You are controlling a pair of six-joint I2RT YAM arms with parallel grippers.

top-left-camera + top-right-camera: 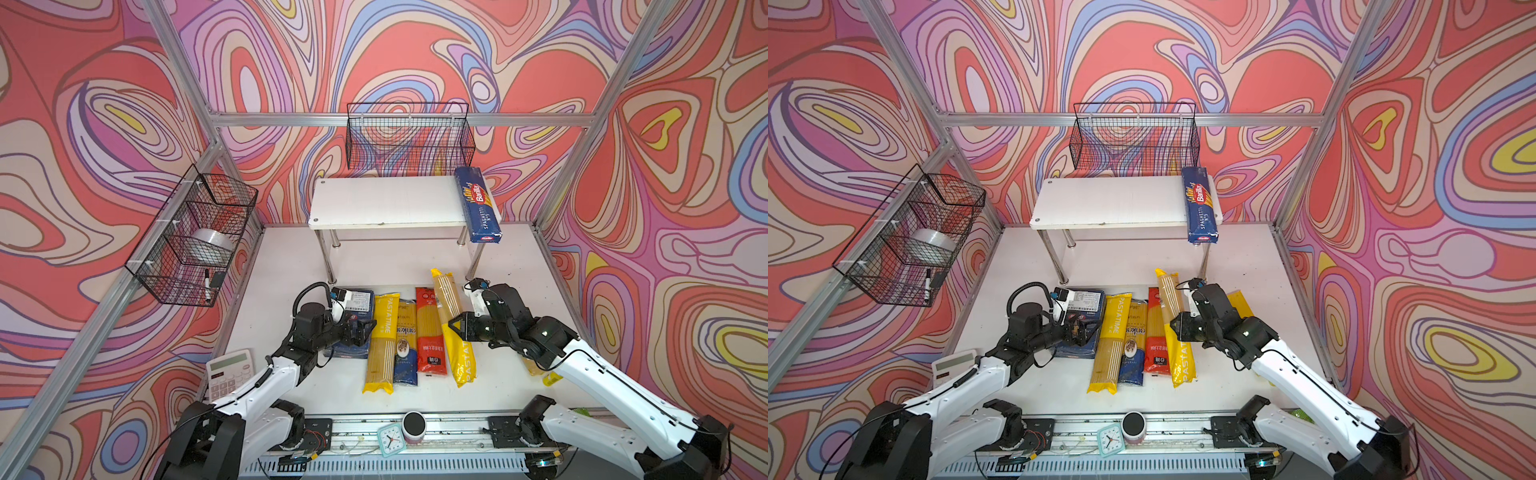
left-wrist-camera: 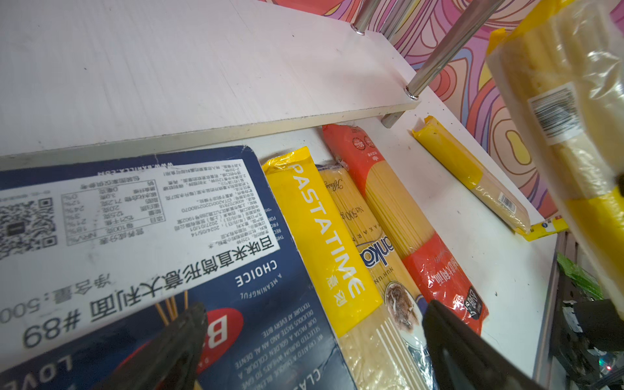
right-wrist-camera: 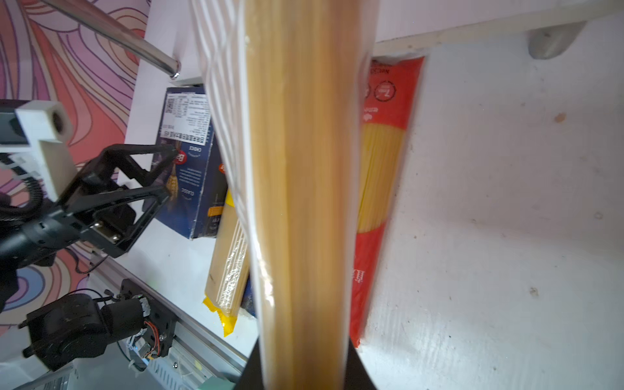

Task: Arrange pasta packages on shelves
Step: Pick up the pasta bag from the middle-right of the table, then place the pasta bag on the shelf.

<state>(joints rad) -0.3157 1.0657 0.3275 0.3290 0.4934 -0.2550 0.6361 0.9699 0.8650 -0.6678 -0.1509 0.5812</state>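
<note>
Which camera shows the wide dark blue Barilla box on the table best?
The left wrist view: the wide dark blue cardboard Barilla box is large, label readable. In both top views the box is small, partly under the left gripper. The right wrist view shows part of the box.

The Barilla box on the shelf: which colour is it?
Dark blue. The box shows best in a top view.

Slim blue box (image 1: 478, 203): "Barilla", "SPAGHETTI N°5"; small "Barilla" again on near end.
Flat yellow bag (image 2: 324, 233): "PASTATIME", white letters.
Tilted yellow bag (image 1: 464, 359): "PASTAT" showing, rest hidden.
Wide blue box (image 2: 169, 256): white sticker with Chinese print, QR code, "#89", "2027/01/01"; on carton "CHOICE", "A MEANINGFUL".
Dark blue bag (image 2: 378, 255): "nka", "500g".
Red bag (image 2: 439, 270): Chinese characters, round badge with "7".
</note>
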